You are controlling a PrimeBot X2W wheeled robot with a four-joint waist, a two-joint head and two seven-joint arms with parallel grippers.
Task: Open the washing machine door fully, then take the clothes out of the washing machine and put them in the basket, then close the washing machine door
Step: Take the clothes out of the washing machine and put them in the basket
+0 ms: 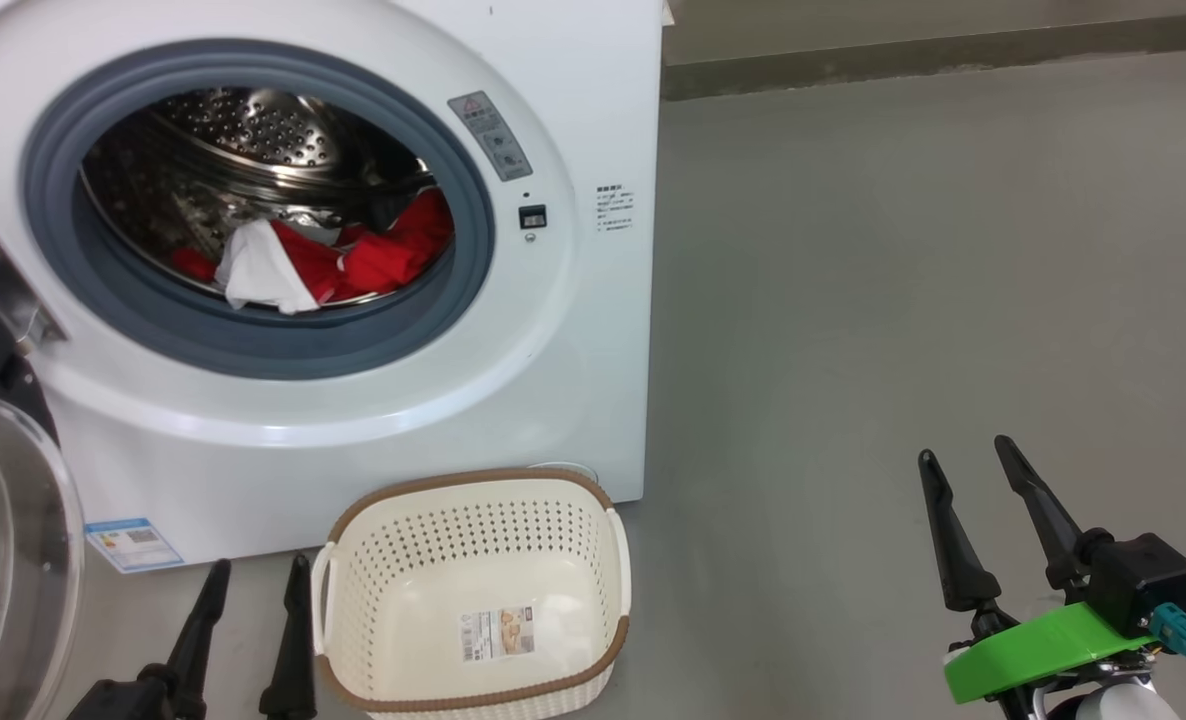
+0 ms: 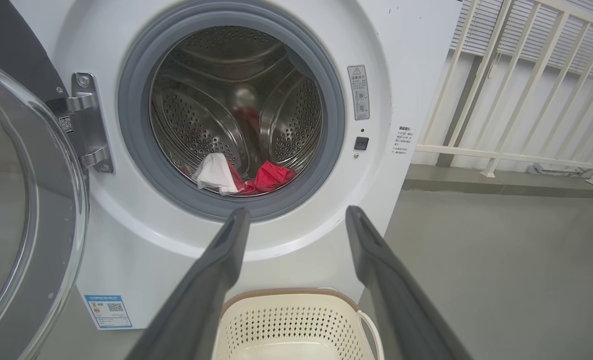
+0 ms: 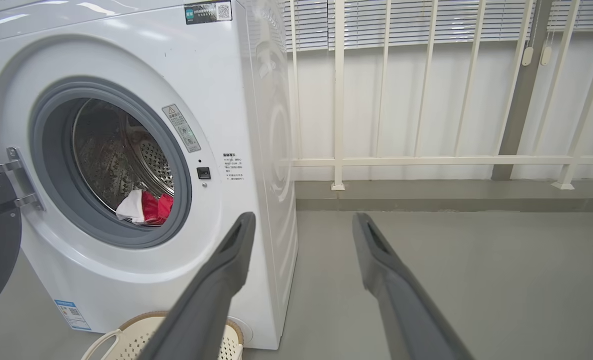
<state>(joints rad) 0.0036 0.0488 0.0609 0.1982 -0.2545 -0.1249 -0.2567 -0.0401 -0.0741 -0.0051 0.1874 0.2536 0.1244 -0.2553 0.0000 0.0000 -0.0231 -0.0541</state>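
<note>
The white washing machine (image 1: 573, 330) stands with its door (image 1: 3, 560) swung wide open to the left, clear glass bowl facing out. Red clothes and a white cloth (image 1: 313, 262) lie at the bottom of the steel drum, also visible in the left wrist view (image 2: 241, 176) and the right wrist view (image 3: 144, 209). The cream basket (image 1: 473, 590) sits on the floor in front of the machine with nothing in it. My left gripper (image 1: 258, 585) is open just left of the basket. My right gripper (image 1: 963, 455) is open over the bare floor far to the right.
Grey floor (image 1: 903, 300) stretches to the right of the machine. A white railing (image 3: 426, 160) and a low kerb (image 3: 451, 197) run behind. The open door's hinge (image 2: 84, 125) sits on the machine's left side.
</note>
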